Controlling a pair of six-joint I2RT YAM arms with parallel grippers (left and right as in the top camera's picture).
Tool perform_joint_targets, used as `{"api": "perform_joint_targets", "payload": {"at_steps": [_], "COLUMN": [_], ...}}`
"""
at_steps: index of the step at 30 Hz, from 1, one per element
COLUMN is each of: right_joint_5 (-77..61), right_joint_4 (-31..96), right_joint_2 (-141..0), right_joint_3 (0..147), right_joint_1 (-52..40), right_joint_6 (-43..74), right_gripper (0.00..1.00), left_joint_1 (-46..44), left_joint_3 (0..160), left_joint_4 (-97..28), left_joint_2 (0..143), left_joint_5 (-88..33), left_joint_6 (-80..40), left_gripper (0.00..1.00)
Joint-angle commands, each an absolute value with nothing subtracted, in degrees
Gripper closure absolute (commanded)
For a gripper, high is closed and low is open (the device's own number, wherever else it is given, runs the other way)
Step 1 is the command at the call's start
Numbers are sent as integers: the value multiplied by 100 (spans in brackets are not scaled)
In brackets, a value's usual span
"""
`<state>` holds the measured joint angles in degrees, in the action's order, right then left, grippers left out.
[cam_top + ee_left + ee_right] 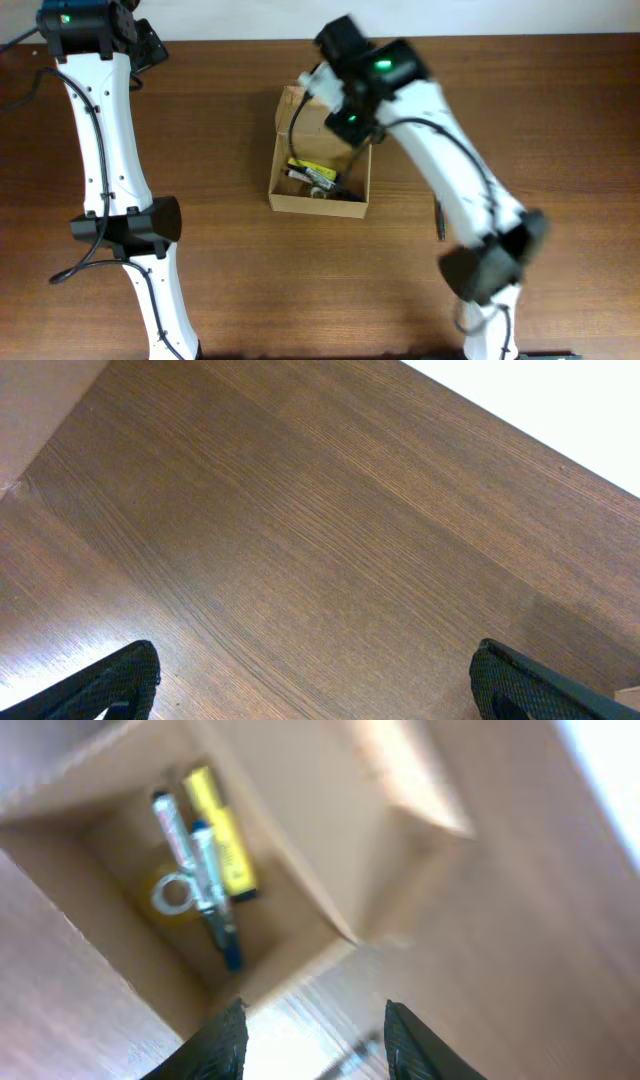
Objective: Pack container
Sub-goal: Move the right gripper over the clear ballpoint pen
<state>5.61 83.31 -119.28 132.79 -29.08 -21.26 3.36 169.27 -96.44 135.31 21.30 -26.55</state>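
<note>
Plainly, with the right claw [314, 1023] open and empty above the container [318, 205] at the table's [550, 120] middle and the left claw [315, 668] open far off left, a clumsy push might skid it.

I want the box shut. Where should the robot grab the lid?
Probably the flap lid by its free top edge, coming from the far side of the container: the flap stands open there, hinged on the far wall. The open right gripper hovers closest.
</note>
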Motion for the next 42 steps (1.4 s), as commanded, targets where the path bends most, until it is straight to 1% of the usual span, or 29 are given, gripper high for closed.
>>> {"api": "perform_joint_targets", "payload": {"at_steps": [1, 5, 6, 7, 8, 11, 13, 15, 17, 21, 23, 26, 28, 29, 30, 34, 42], "right_joint_5": [1076, 941, 904, 858, 705, 145, -78, -86, -95, -576, -864, -926, -812, -733, -679, -515, -209], "right_joint_4": [8276, 7830, 7712, 7594, 7671, 8265, 8495, 8460, 8112, 7067, 6567, 5865, 5448, 5299, 5164, 4827, 4724], "right_joint_2": [-11017, -10025, -9839, -9623, -9478, -9572, -9695, -9784, -9810, -9810, -9813, -9813, -9826, -9845, -9874, -10088, -10462], "right_joint_3": [13266, 12453, 12248, 11990, 11754, 11445, 11115, 10578, 9843, 8414, 7861, 7260, 6941, 6823, 6709, 6466, 6464], "right_joint_1": [-2449, -1651, -1470, -1210, -847, -362, -198, -106, -67, -80, -84, -84, -82, -82, -84, -84, -84], "right_joint_6": [-1525, -1400, -1378, -1240, -884, -97, 10, 10, 14, 51, 51, 62, 226, 250, 270, 375, 637], "right_gripper": [56, 56, 51, 43, 39, 40, 40, 43, 44, 44, 46, 48, 50, 53, 53, 53, 53], "left_joint_1": [353, 353, 353, 353, 353, 353, 353, 353, 353, 353, 353, 353, 353, 353, 353, 353, 353], "left_joint_3": [16903, 16903, 16903, 16903, 16903, 16903, 16903, 16903, 16903, 16903, 16903, 16903, 16903, 16903, 16903, 16903, 16903], "left_joint_4": [-9651, -9651, -9651, -9651, -9651, -9651, -9651, -9651, -9651, -9651, -9651, -9651, -9651, -9651, -9651, -9651, -9651], "left_joint_2": [13338, 13338, 13338, 13338, 13338, 13338, 13338, 13338, 13338, 13338, 13338, 13338, 13338, 13338, 13338, 13338, 13338], "left_joint_5": [2189, 2189, 2189, 2189, 2189, 2189, 2189, 2189, 2189, 2189, 2189, 2189, 2189, 2187, 2189, 2189, 2189], "left_joint_6": [-2602, -2602, -2602, -2602, -2602, -2602, -2602, -2602, -2602, -2602, -2602, -2602, -2602, -2602, -2602, -2602, -2602], "left_gripper": [0, 0, 0, 0, 0, 0, 0, 0, 0, 0, 0, 0, 0, 0, 0, 0, 0]}}
